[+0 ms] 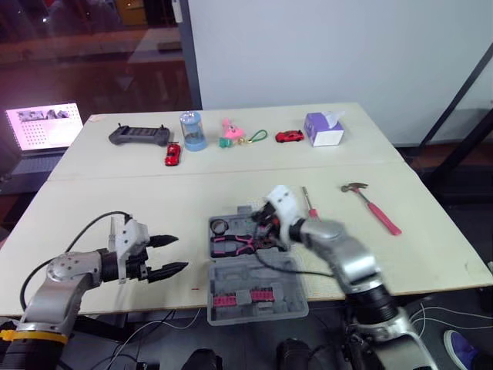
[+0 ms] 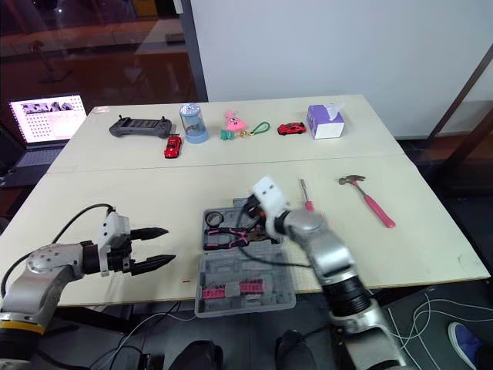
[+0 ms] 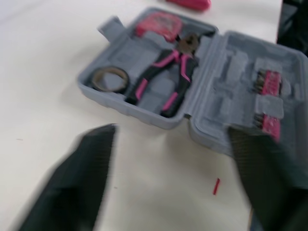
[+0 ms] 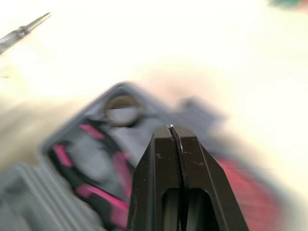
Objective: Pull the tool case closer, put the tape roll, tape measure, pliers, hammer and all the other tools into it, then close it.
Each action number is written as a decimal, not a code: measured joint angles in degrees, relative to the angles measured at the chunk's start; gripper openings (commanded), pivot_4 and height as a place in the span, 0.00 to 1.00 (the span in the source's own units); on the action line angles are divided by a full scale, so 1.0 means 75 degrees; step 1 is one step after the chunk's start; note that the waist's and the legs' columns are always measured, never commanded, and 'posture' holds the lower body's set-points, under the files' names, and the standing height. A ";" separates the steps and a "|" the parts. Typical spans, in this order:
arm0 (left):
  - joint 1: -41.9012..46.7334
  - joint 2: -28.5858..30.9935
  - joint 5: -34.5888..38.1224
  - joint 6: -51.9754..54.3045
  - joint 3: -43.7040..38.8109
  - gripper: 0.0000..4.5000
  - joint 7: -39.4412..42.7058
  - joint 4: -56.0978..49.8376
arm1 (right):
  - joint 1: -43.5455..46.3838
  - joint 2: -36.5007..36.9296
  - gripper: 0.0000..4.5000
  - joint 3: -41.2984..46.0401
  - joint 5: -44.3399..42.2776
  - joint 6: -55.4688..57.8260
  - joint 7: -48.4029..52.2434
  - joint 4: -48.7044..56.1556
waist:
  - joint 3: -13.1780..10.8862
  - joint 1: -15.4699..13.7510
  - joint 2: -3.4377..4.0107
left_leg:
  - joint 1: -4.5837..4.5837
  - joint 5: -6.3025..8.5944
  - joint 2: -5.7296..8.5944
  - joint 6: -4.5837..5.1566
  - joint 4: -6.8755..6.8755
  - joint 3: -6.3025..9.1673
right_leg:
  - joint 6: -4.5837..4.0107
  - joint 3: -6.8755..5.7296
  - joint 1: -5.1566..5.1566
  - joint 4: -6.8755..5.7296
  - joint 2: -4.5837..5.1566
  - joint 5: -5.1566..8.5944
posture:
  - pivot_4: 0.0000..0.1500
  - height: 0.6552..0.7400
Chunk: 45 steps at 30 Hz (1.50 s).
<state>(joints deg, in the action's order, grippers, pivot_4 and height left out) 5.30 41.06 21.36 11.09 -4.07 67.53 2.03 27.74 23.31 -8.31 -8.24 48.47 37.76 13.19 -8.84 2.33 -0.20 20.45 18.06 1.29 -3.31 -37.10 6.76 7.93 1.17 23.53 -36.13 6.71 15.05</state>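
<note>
The grey tool case (image 1: 262, 275) lies open at the front middle of the table, its lid hanging toward the front edge. In its base lie the tape roll (image 3: 109, 78), the pink-handled pliers (image 3: 166, 79) and a red tape measure (image 3: 159, 24). A pink-handled hammer (image 1: 371, 203) rests on the table to the right, and a red-handled screwdriver (image 1: 308, 202) lies between it and the case. My left gripper (image 1: 181, 253) is open, just left of the case, holding nothing. My right gripper (image 4: 172, 129) is shut and hovers over the case's base with nothing in it.
Along the back of the table stand a black controller (image 1: 139, 136), a blue jar (image 1: 192, 131), two red toy cars (image 1: 172, 154), a pink toy (image 1: 230, 132) and a tissue box (image 1: 323, 129). A laptop (image 1: 45, 127) sits far left. A small red bit (image 3: 216, 186) lies by the lid.
</note>
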 measured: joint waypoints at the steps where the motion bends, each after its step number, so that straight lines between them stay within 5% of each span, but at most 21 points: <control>1: 0.0071 0.0000 -0.0042 0.0084 0.0108 0.35 -0.0009 0.0008 | -0.0023 0.0516 0.00 -0.0005 -0.0136 0.0218 0.0298 0.0151 | -0.0005 -0.0003 0.0004 | 0.0001 0.0000 0.0000 0.0000 0.0000 -0.0001 | 0.0000 0.0000 0.0000 0.0001 0.0000 0.0000 | 1.00 1.00; 4: 0.0298 -0.0001 -0.0312 0.0191 0.0467 0.01 -0.0034 0.0133 | -0.0122 0.1694 0.00 -0.0178 -0.0377 0.0723 0.1088 0.0393 | -0.0027 0.0040 -0.0003 | -0.0001 0.0002 -0.0001 0.0005 -0.0001 -0.0003 | 0.0000 0.0001 0.0001 0.0000 -0.0001 0.0000 | 1.00 1.00; 12: 0.0535 -0.0038 -0.1297 0.0127 0.1454 0.01 -0.0216 0.0675 | -0.0068 0.3540 0.00 -0.1805 0.0030 0.0943 0.2151 0.0264 | -0.0066 0.0018 -0.0035 | 0.0005 0.0007 -0.0001 0.0014 -0.0007 -0.0008 | 0.0001 0.0002 0.0000 0.0005 0.0000 0.0001 | 1.00 1.00; 26: 0.1052 -0.0799 -0.2292 0.0830 0.2243 0.01 -0.1349 0.0309 | 0.1041 0.2672 0.00 -0.3641 0.1408 -0.0337 0.2514 -0.1275 | -0.0077 -0.0174 -0.0030 | 0.0002 0.0002 0.0000 0.0006 -0.0016 -0.0006 | 0.0002 0.0001 -0.0004 0.0000 0.0001 -0.0001 | 1.00 1.00; 45: 0.2690 -0.1600 -0.2793 0.0621 0.2523 0.01 -0.1632 0.2154 | 0.1675 0.2086 0.00 -0.3587 0.1889 -0.0105 0.2730 -0.2036 | -0.0073 -0.0224 -0.0025 | -0.0011 -0.0019 0.0001 -0.0030 -0.0021 0.0000 | 0.0005 -0.0010 -0.0025 -0.0002 0.0002 -0.0010 | 1.00 1.00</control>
<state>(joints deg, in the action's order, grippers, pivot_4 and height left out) 25.48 29.06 0.41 15.75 14.86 55.29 18.19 40.30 38.95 -35.21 5.93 47.69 58.24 -2.08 -9.39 0.64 -0.39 20.37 17.91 1.30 -3.53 -37.26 6.76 7.97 1.09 23.34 -36.15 6.72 14.97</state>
